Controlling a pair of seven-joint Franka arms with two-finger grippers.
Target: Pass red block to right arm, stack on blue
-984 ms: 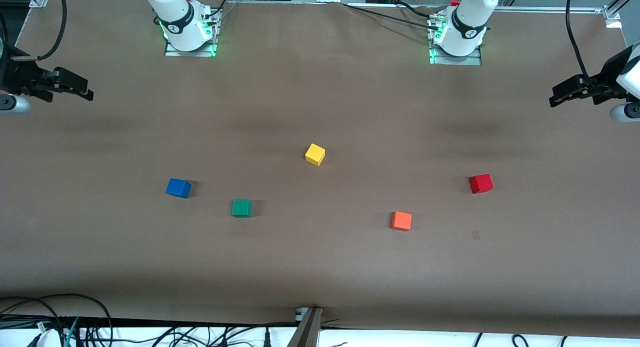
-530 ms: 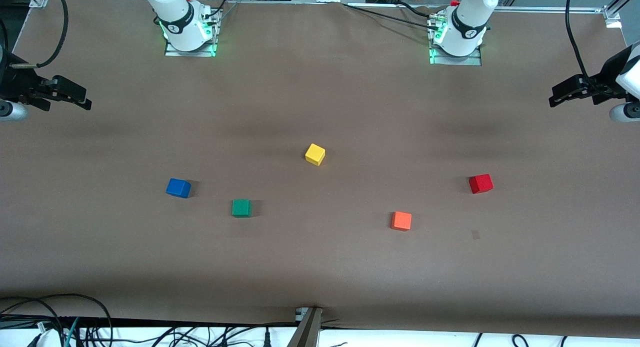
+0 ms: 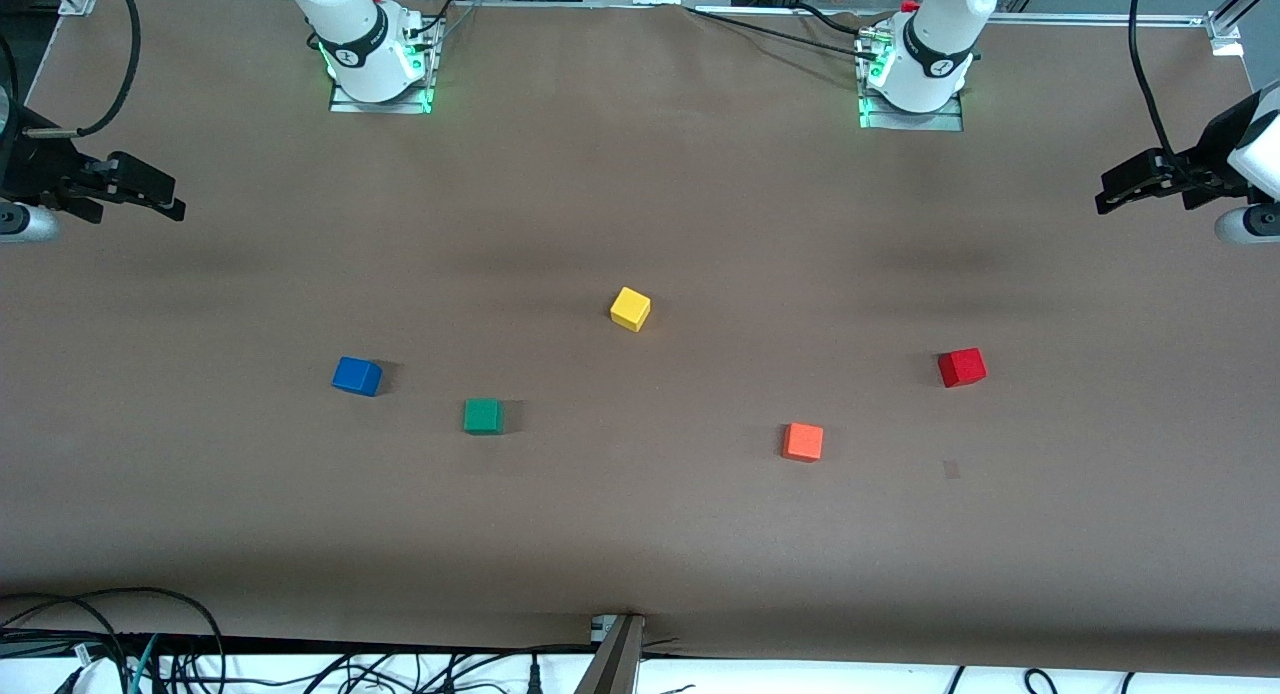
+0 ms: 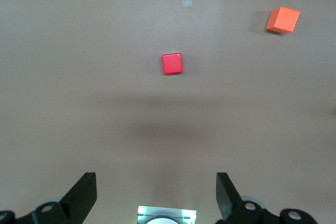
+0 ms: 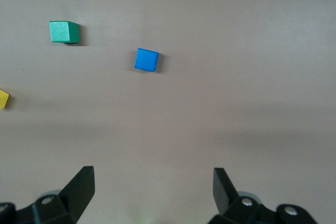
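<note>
Two end effectors hang wide open and empty at the worktop's ends. The small deep-red cube (image 3: 962,367) lies toward the left end effector (image 3: 1108,196), the nearer one; the small bright-blue cube (image 3: 356,376) lies toward the right end effector (image 3: 172,200).

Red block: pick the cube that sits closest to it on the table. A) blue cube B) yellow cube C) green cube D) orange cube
D: the orange cube lies beside the red block, a little nearer the front camera, at the left arm's end of the table; the yellow cube, green cube and blue cube all sit farther off toward the right arm's end.
</note>
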